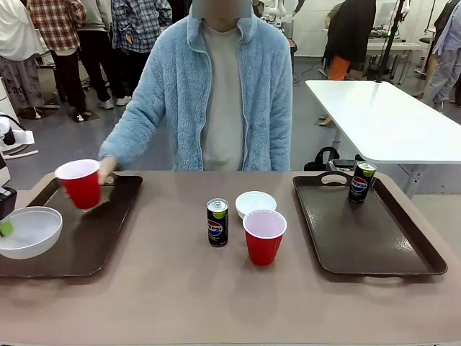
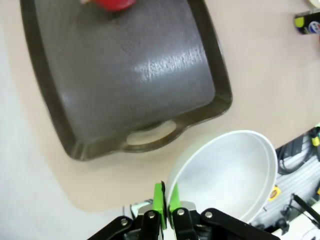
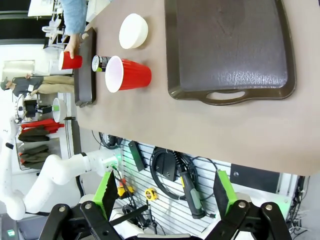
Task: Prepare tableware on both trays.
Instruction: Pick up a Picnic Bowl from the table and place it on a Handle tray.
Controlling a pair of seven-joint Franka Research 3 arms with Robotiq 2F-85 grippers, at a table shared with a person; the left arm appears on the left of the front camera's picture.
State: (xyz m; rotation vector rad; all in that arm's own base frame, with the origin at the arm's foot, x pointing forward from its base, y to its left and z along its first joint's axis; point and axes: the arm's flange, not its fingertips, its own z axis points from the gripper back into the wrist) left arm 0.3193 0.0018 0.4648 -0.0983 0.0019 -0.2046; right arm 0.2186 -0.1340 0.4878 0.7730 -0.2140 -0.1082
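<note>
Beyond left gripper (image 2: 166,198), clamped on bowl (image 2: 230,175) rim: lower bowl level onto bare tray (image 2: 125,80) floor, short of red cup (image 2: 115,4). Right gripper (image 3: 165,189) wide open, empty.

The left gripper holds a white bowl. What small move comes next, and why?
Probably carry the bowl inward over the left tray: the left gripper pinches its rim, the bowl hangs outside the tray's handle end, and the tray's near half is bare.
</note>
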